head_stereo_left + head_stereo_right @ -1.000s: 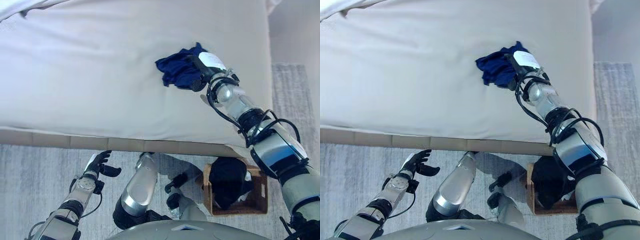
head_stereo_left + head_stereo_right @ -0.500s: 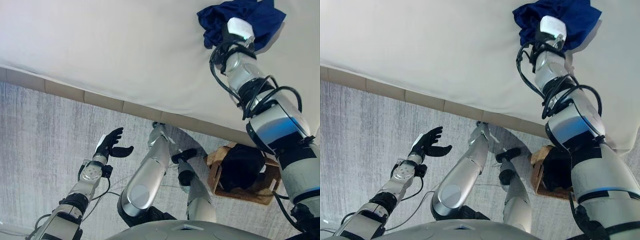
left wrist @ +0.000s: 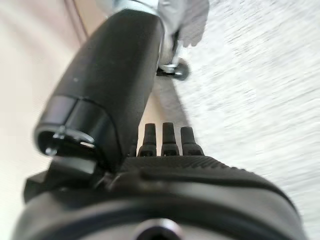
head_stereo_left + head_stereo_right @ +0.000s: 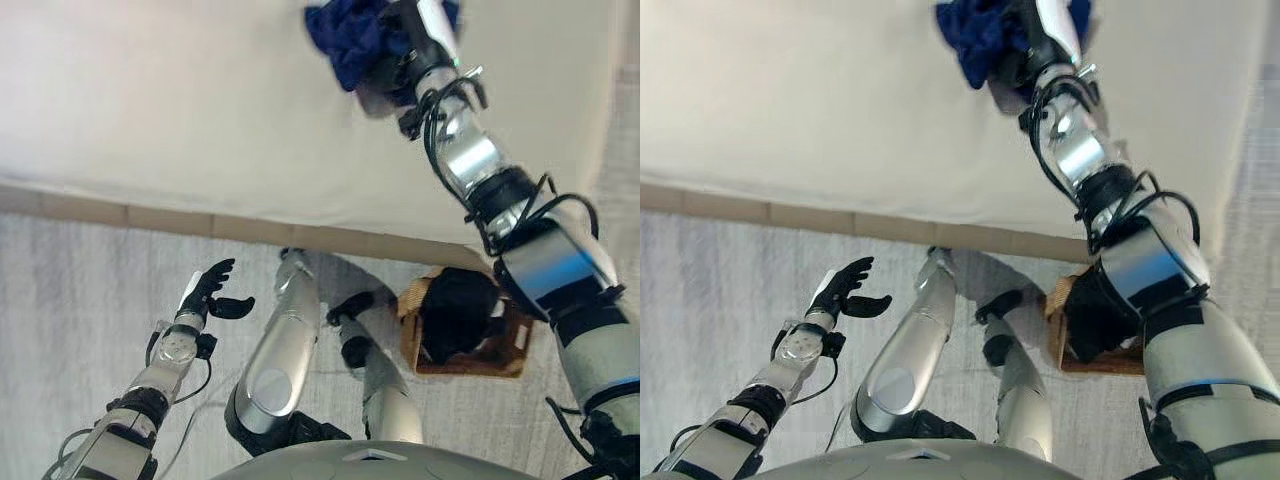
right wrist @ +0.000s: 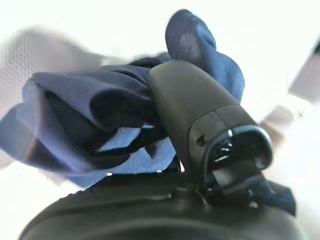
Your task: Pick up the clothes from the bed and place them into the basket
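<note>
A dark blue garment [image 4: 350,40] is bunched at the far part of the cream bed [image 4: 180,110], and my right hand [image 4: 415,35] is shut on it. In the right wrist view the thumb [image 5: 200,110] presses into the blue cloth [image 5: 90,120], which looks lifted off the sheet. A wicker basket [image 4: 505,355] stands on the floor beside the bed's near edge, with dark clothing [image 4: 455,310] inside it. My left hand [image 4: 208,292] hangs low over the floor at the left, its fingers loosely spread and holding nothing.
The bed's tan base edge [image 4: 120,215] runs across the view between the mattress and the grey carpet [image 4: 70,320]. The basket sits close under my right arm, on the carpet.
The camera has swung, shifting the whole scene. My right hand has closed on the blue garment, which now looks more gathered and raised. The left hand has kept its pose.
</note>
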Controlling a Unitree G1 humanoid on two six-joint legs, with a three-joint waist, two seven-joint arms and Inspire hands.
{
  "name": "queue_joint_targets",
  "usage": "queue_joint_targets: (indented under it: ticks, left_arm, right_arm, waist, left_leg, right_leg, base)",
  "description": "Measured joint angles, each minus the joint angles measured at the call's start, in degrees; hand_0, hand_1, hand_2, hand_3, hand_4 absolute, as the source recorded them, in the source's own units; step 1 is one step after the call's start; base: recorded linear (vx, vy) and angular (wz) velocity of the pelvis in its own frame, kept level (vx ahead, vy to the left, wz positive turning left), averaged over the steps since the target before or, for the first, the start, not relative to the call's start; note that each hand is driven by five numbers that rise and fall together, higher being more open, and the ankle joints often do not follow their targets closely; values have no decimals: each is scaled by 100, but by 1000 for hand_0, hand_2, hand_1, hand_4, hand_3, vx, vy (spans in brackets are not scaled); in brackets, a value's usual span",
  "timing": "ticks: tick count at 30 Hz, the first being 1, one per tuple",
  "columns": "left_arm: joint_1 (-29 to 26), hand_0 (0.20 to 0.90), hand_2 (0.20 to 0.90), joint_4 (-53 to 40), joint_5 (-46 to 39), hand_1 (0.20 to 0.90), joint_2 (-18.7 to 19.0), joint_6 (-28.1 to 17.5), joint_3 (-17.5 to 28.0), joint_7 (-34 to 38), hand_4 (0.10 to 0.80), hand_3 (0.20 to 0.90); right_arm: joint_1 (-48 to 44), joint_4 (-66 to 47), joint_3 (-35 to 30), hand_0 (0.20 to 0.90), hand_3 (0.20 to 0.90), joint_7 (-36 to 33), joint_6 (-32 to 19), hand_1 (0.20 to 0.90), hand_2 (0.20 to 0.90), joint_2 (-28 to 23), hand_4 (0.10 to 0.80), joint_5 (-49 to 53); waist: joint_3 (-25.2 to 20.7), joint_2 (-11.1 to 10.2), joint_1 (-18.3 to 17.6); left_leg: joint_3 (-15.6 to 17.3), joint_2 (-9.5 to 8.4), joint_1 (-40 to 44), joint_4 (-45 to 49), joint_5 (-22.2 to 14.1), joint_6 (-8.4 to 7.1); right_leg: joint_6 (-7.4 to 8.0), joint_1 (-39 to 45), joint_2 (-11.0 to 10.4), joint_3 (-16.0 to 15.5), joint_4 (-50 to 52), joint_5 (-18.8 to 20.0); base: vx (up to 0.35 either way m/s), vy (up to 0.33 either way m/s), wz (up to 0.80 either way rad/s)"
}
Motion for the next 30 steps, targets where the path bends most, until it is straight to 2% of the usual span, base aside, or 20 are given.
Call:
queue_joint_targets:
  ticks: [3, 6, 9, 13, 16, 19, 22, 23, 27, 30]
  left_arm:
    - [-65, 900, 900, 86, 31, 900, -8, 137, 0, 59, 800, 900]
    - [-34, 900, 900, 271, 72, 900, 3, 287, 10, 106, 800, 900]
    - [-18, 900, 900, 302, 259, 900, 32, 496, 44, 154, 800, 900]
    - [124, 900, 900, 362, 404, 900, -21, 743, 48, 109, 800, 900]
    - [168, 900, 900, 363, 498, 900, -60, 800, 45, 2, 800, 900]
    - [182, 900, 900, 416, 501, 900, -112, 817, 53, -112, 800, 900]
    - [242, 900, 900, 659, 507, 900, -300, 815, 23, -198, 800, 900]
    - [294, 900, 900, 799, 511, 900, -422, 813, -27, -255, 800, 900]
    - [637, 900, 900, 1026, 514, 900, -812, 810, -89, -295, 800, 900]
    - [902, 900, 900, 1152, 517, 900, -1008, 821, -122, -303, 800, 900]
  right_arm:
    - [518, -324, -672, 300, 200, 691, -113, 300, 300, 15, 100, 1129]
    - [1138, -608, -1121, 300, 200, 1087, -118, 300, 300, 37, 100, 1895]
    - [1500, -994, -1535, 300, 200, 1170, -203, 300, 300, 54, 100, 2291]
    - [1889, -1747, -1772, 300, 200, 1173, -202, 300, 300, 69, 100, 2822]
    - [2255, -2568, -2348, 300, 200, 1174, -204, 300, 300, 95, 100, 3646]
    - [2532, -3051, -2835, 300, 200, 1146, -230, 300, 300, 225, 100, 4543]
    - [3032, -3574, -3172, 300, 200, 1133, -316, 300, 300, 504, 100, 5389]
    - [3211, -3663, -3232, 300, 200, 1107, -380, 300, 300, 663, 100, 5603]
    - [3778, -3574, -3230, 300, 200, 862, -459, 300, 300, 704, 100, 5701]
    - [4147, -3200, -3231, 300, 200, 667, -494, 300, 300, 639, 100, 5527]
  waist:
    - [-4, -6, -141]
    - [-11, -16, -384]
    - [-82, -119, -734]
    - [-92, -132, -1037]
    - [-96, -129, -1313]
    - [-119, -105, -1528]
    - [-456, 3, -1826]
    - [-653, 107, -1918]
    - [-1265, 495, -2189]
    - [-1662, 685, -2402]
  left_leg:
    - [347, 115, 615, -232, -6, 14]
    - [625, 128, 1308, -564, -27, 54]
    - [804, 176, 1543, -727, -15, 99]
    - [1089, 174, 1990, -925, 17, 184]
    - [1319, 175, 2394, -1081, 9, 208]
    - [1489, 183, 2754, -1213, 9, 208]
    - [1637, 180, 2889, -1406, 3, 214]
    - [1742, 178, 2971, -1505, 7, 219]
    - [1964, 157, 3307, -1827, 40, 266]
    - [2131, 174, 3593, -2087, 78, 321]
  right_leg:
    - [46, 498, 94, 343, -388, 214]
    - [59, 1079, 117, 565, -777, 275]
    - [93, 1205, 143, 720, -927, 376]
    - [-12, 1460, 153, 988, -1046, 574]
    - [-80, 1674, 127, 1177, -1089, 623]
    - [-83, 1863, 109, 1319, -1092, 625]
    - [-85, 1858, 103, 1395, -1102, 626]
    - [-86, 1829, 102, 1488, -1100, 626]
    - [-85, 1974, 102, 1697, -1271, 626]
    - [-83, 2116, 147, 1845, -1419, 625]
  base:
    - [28, -32, -55]
    - [82, -23, -41]
    - [102, -16, -31]
    - [66, -20, -36]
    - [61, -25, -33]
    - [38, -30, -31]
    - [21, -13, -22]
    - [1, -23, -34]
    - [0, -27, -35]
    - [-10, -57, -28]
